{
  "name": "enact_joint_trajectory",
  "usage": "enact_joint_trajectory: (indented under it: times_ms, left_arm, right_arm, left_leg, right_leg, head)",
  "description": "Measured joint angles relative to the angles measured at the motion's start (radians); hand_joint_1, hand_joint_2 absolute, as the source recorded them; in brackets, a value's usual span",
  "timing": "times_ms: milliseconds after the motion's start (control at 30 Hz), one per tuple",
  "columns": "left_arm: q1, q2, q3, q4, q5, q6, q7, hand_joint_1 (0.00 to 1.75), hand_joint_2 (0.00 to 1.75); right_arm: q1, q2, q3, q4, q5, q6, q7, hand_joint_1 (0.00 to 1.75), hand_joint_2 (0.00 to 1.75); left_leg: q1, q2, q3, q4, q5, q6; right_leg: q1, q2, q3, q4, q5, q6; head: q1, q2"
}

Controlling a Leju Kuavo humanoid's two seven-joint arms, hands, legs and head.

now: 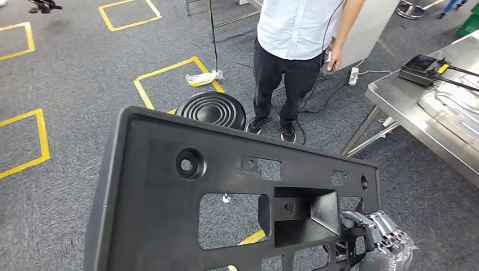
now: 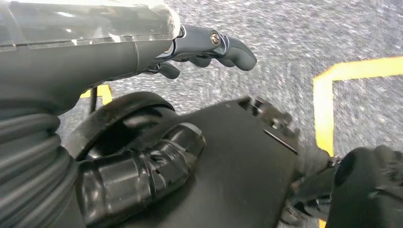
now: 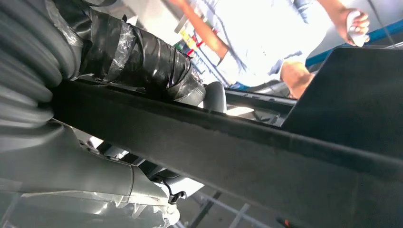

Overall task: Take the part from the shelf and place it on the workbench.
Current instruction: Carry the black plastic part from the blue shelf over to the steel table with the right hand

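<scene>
I am carrying a large black plastic panel [image 1: 169, 209] with cut-outs and a boxy recess, held flat above the carpet and taking up the lower half of the head view. My right hand [image 1: 384, 240] grips its near right corner; in the right wrist view its taped thumb [image 3: 142, 61] lies over the panel's edge [image 3: 237, 147]. My left hand [image 2: 142, 95] is at the panel's left side. Its taped thumb [image 2: 147, 166] presses on the panel's face [image 2: 233, 161], while its fingers [image 2: 223, 45] curl clear of it. The steel workbench [image 1: 406, 107] stands at the right.
A person [image 1: 294, 34] stands straight ahead to the left of the workbench's end, holding a small device. A round black ribbed disc [image 1: 212, 108] sits on the floor beyond the panel. The workbench carries a black box [image 1: 419, 69] and a grey pressed sheet [image 1: 452, 116]. Yellow tape squares [image 1: 169, 73] mark the carpet.
</scene>
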Motion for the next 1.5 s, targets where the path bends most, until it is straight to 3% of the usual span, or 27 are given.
enact_joint_trajectory:
  times_ms: [67, 133, 167, 200, 233, 300, 367, 433, 500, 567, 600, 633, 667, 733, 800, 867, 900, 933, 1000, 1067, 1133, 1167, 1233, 1300, 1333, 1400, 1500]
  left_arm:
    - [0.0, 0.0, 0.001, 0.0, 0.0, 0.0, -0.001, 0.0, 1.75]
    - [0.0, 0.0, 0.003, 0.0, 0.003, 0.001, -0.001, 0.0, 1.75]
    - [0.0, 0.0, 0.004, 0.0, 0.005, 0.001, 0.0, 0.0, 1.75]
    - [0.0, 0.0, 0.004, 0.0, 0.007, 0.001, 0.002, 0.0, 1.75]
    - [0.0, 0.0, 0.005, 0.0, 0.008, 0.002, 0.003, 0.0, 1.75]
    - [0.0, 0.0, 0.008, 0.0, 0.01, 0.002, 0.005, 0.0, 1.75]
    - [0.0, 0.001, 0.011, 0.0, 0.01, 0.002, 0.006, 0.0, 1.75]
    - [-0.001, 0.001, 0.013, 0.0, 0.01, 0.003, 0.005, 0.0, 1.75]
    - [0.0, 0.001, 0.014, 0.0, 0.009, 0.004, 0.004, 0.0, 1.75]
    - [0.001, 0.002, 0.016, 0.0, 0.009, 0.005, 0.001, 0.0, 1.75]
    - [0.001, 0.002, 0.017, 0.0, 0.009, 0.006, -0.001, 0.0, 1.75]
    - [0.001, 0.002, 0.017, 0.0, 0.009, 0.007, -0.003, 0.0, 1.75]
    - [0.0, 0.002, 0.018, 0.0, 0.009, 0.009, -0.004, 0.0, 1.75]
    - [0.0, 0.002, 0.018, 0.0, 0.008, 0.01, -0.002, 0.0, 1.75]
    - [0.001, 0.002, 0.018, 0.0, 0.006, 0.009, 0.0, 0.0, 1.75]
    - [0.001, 0.002, 0.019, 0.0, 0.003, 0.008, 0.002, 0.0, 1.75]
    - [0.001, 0.002, 0.019, 0.0, 0.001, 0.008, 0.002, 0.0, 1.75]
    - [0.001, 0.001, 0.02, 0.0, 0.0, 0.008, 0.002, 0.0, 1.75]
    - [0.001, 0.0, 0.02, 0.0, -0.001, 0.008, 0.002, 0.0, 1.75]
    - [0.001, 0.0, 0.02, 0.0, -0.002, 0.008, 0.002, 0.0, 1.75]
    - [0.001, 0.0, 0.02, 0.0, -0.002, 0.008, 0.002, 0.0, 1.75]
    - [0.001, 0.0, 0.02, 0.0, -0.002, 0.008, 0.002, 0.0, 1.75]
    - [0.001, 0.0, 0.02, 0.0, -0.002, 0.008, 0.002, 0.0, 1.75]
    - [0.001, 0.0, 0.02, 0.0, -0.002, 0.008, 0.002, 0.0, 1.75]
    - [0.001, 0.0, 0.02, 0.0, -0.002, 0.008, 0.002, 0.0, 1.75]
    - [0.001, 0.0, 0.02, 0.0, -0.002, 0.008, 0.002, 0.0, 1.75]
    - [0.0, 0.0, 0.02, 0.0, -0.002, 0.009, 0.002, 0.0, 1.75]
  right_arm:
    - [-0.001, 0.0, -0.001, -0.001, 0.0, 0.0, 0.0, 1.75, 1.75]
    - [-0.002, 0.0, -0.001, 0.0, -0.001, 0.0, 0.0, 1.75, 1.75]
    - [-0.003, 0.0, -0.001, 0.002, 0.0, 0.0, 0.0, 1.75, 1.75]
    - [-0.006, 0.0, -0.001, 0.003, 0.0, 0.0, 0.0, 1.75, 1.75]
    - [-0.008, 0.0, -0.001, 0.004, 0.001, 0.0, 0.0, 1.75, 1.75]
    - [-0.016, 0.001, -0.001, 0.006, 0.003, 0.0, 0.0, 1.75, 1.75]
    - [-0.02, 0.002, 0.0, 0.008, 0.005, 0.0, 0.0, 1.75, 1.75]
    - [-0.02, 0.006, 0.0, 0.01, 0.006, 0.0, 0.0, 1.75, 1.75]
    - [-0.021, 0.011, 0.001, 0.01, 0.006, 0.0, 0.0, 1.75, 1.75]
    - [-0.022, 0.016, 0.002, 0.01, 0.005, 0.0, 0.0, 1.75, 1.75]
    - [-0.022, 0.017, 0.002, 0.01, 0.004, 0.0, 0.0, 1.75, 1.75]
    - [-0.022, 0.017, 0.002, 0.01, 0.003, 0.0, 0.0, 1.75, 1.75]
    - [-0.022, 0.018, 0.002, 0.01, 0.002, 0.0, 0.0, 1.75, 1.75]
    - [-0.021, 0.018, 0.002, 0.01, 0.0, 0.0, 0.0, 1.75, 1.75]
    - [-0.021, 0.018, 0.002, 0.009, -0.002, 0.0, 0.0, 1.75, 1.75]
    - [-0.017, 0.019, 0.002, 0.007, -0.008, 0.0, 0.0, 1.75, 1.75]
    - [-0.013, 0.019, 0.002, 0.004, -0.011, 0.0, 0.0, 1.75, 1.75]
    - [-0.009, 0.019, 0.001, -0.001, -0.014, 0.0, 0.0, 1.75, 1.75]
    - [-0.002, 0.019, 0.001, -0.008, -0.018, 0.0, 0.0, 1.75, 1.75]
    - [0.0, 0.018, 0.001, -0.012, -0.021, 0.0, 0.0, 1.75, 1.75]
    - [0.0, 0.018, 0.0, -0.013, -0.025, 0.0, 0.0, 1.75, 1.75]
    - [0.0, 0.018, 0.0, -0.012, -0.026, 0.0, 0.0, 1.75, 1.75]
    - [0.001, 0.018, 0.0, -0.013, -0.027, 0.0, 0.0, 1.75, 1.75]
    - [0.001, 0.018, 0.0, -0.013, -0.027, 0.0, 0.0, 1.75, 1.75]
    - [0.0, 0.018, 0.0, -0.013, -0.027, 0.0, 0.0, 1.75, 1.75]
    - [0.0, 0.018, 0.0, -0.013, -0.028, 0.0, 0.0, 1.75, 1.75]
    - [0.001, 0.018, -0.002, -0.015, -0.03, 0.0, 0.0, 1.75, 1.75]
  left_leg:
    - [-0.004, 0.029, -0.001, 0.0, 0.0, 0.006]
    - [-0.006, 0.057, -0.002, 0.002, -0.003, 0.008]
    - [-0.006, 0.07, -0.002, 0.002, -0.005, 0.007]
    - [-0.006, 0.082, 0.0, 0.003, -0.008, 0.005]
    - [-0.006, 0.091, 0.004, 0.005, -0.012, 0.001]
    - [-0.009, 0.107, 0.007, 0.009, -0.019, -0.008]
    - [-0.013, 0.12, 0.011, 0.011, -0.024, -0.018]
    - [-0.012, 0.13, 0.017, 0.011, -0.03, -0.028]
    - [-0.008, 0.101, 0.004, 0.049, -0.061, -0.039]
    - [-0.005, 0.056, -0.05, 0.166, -0.122, -0.045]
    - [-0.005, 0.046, -0.084, 0.235, -0.149, -0.046]
    - [-0.005, 0.042, -0.109, 0.286, -0.162, -0.046]
    - [-0.005, 0.041, -0.118, 0.301, -0.152, -0.045]
    - [-0.005, 0.029, -0.085, 0.216, -0.081, -0.037]
    - [-0.004, -0.017, -0.034, 0.087, -0.019, -0.026]
    - [-0.005, -0.05, -0.013, 0.032, -0.011, -0.019]
    - [-0.006, -0.048, -0.012, 0.026, -0.011, -0.017]
    - [-0.004, -0.039, -0.01, 0.021, -0.01, -0.013]
    - [0.0, -0.015, -0.006, 0.008, -0.001, -0.002]
    - [0.001, 0.016, -0.004, 0.0, 0.003, 0.007]
    - [-0.001, 0.047, -0.006, 0.0, 0.002, 0.01]
    - [-0.001, 0.062, -0.006, 0.001, 0.001, 0.01]
    - [-0.001, 0.086, -0.004, 0.001, -0.002, 0.008]
    - [-0.001, 0.102, 0.001, 0.003, -0.006, 0.003]
    - [-0.003, 0.108, 0.003, 0.004, -0.009, 0.0]
    - [-0.008, 0.121, 0.008, 0.007, -0.015, -0.009]
    - [-0.01, 0.138, 0.013, 0.011, -0.024, -0.025]
  right_leg:
    - [-0.001, -0.044, -0.058, 0.123, -0.065, 0.005]
    - [-0.005, -0.055, -0.094, 0.207, -0.09, 0.01]
    - [-0.008, -0.06, -0.087, 0.199, -0.075, 0.012]
    - [-0.01, -0.067, -0.06, 0.152, -0.046, 0.013]
    - [-0.011, -0.082, -0.021, 0.08, -0.014, 0.013]
    - [-0.005, -0.117, 0.041, -0.033, 0.02, 0.007]
    - [0.003, -0.125, 0.052, -0.06, 0.019, -0.003]
    - [0.001, -0.106, 0.051, -0.065, 0.021, -0.013]
    - [-0.004, -0.087, 0.054, -0.071, 0.025, -0.025]
    - [-0.005, -0.068, 0.055, -0.073, 0.027, -0.033]
    - [-0.004, -0.058, 0.054, -0.072, 0.027, -0.035]
    - [-0.003, -0.046, 0.055, -0.072, 0.027, -0.036]
    - [-0.002, -0.032, 0.056, -0.071, 0.026, -0.036]
    - [-0.001, -0.003, 0.059, -0.069, 0.026, -0.036]
    - [-0.001, 0.023, 0.058, -0.067, 0.027, -0.033]
    - [-0.004, 0.042, 0.049, -0.065, 0.031, -0.023]
    - [-0.005, 0.051, 0.044, -0.066, 0.035, -0.016]
    - [-0.006, 0.059, 0.041, -0.067, 0.038, -0.009]
    - [-0.002, 0.029, 0.031, -0.05, 0.024, 0.001]
    - [0.0, -0.031, -0.013, 0.045, -0.033, 0.007]
    - [-0.005, -0.054, -0.074, 0.173, -0.09, 0.014]
    - [-0.007, -0.057, -0.088, 0.205, -0.094, 0.017]
    - [-0.011, -0.064, -0.064, 0.165, -0.056, 0.02]
    - [-0.013, -0.086, 0.002, 0.046, 0.002, 0.02]
    - [-0.009, -0.106, 0.031, -0.007, 0.017, 0.017]
    - [-0.003, -0.129, 0.062, -0.068, 0.029, 0.009]
    - [-0.001, -0.107, 0.059, -0.076, 0.029, -0.005]
  head:
    - [0.003, 0.0]
    - [0.003, 0.0]
    - [0.003, 0.0]
    - [0.003, 0.0]
    - [0.003, 0.0]
    - [0.002, 0.0]
    - [0.002, 0.0]
    - [0.002, 0.0]
    - [0.001, 0.0]
    - [-0.001, 0.0]
    - [-0.001, 0.0]
    - [-0.001, 0.0]
    - [-0.001, 0.0]
    - [-0.001, 0.0]
    - [0.0, 0.0]
    - [0.0, 0.0]
    - [0.0, 0.0]
    - [-0.001, 0.0]
    - [0.002, 0.0]
    - [0.005, 0.0]
    - [0.007, 0.0]
    - [0.007, 0.0]
    - [0.007, 0.0]
    - [0.007, 0.0]
    - [0.007, 0.0]
    - [0.006, 0.0]
    - [0.006, 0.0]
